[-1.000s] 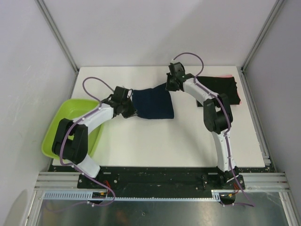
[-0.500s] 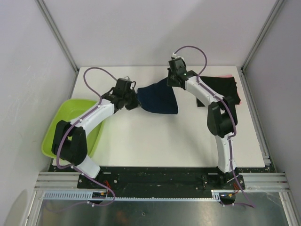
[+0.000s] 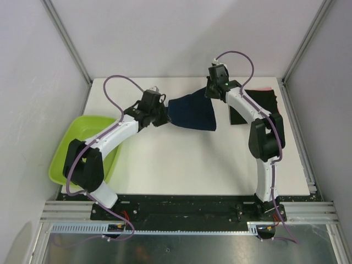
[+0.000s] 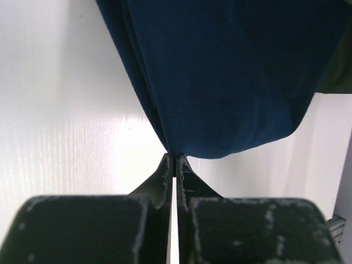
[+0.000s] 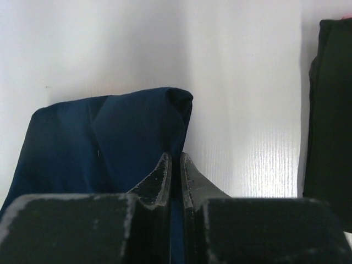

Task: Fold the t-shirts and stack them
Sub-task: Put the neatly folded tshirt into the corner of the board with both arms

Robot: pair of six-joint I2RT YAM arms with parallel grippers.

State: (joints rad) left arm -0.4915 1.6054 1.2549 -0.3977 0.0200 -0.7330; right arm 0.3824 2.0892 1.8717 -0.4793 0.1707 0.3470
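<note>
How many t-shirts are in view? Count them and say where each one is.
2. The navy t-shirt is held between the left gripper and the right gripper, mid-table; the black t-shirt lies folded at the far right. A red-pink edge beneath it may be a third, hidden.

Navy blue t-shirt, black t-shirt over red-pink edge, lime-green tub, white table

A white table filled the middle of the top view, enclosed by pale grey walls at top, left and right. Aluminium struts slanted down from the upper corners. A black base plate and a brushed metal sheet ran along the bottom under soft, even light.
</note>
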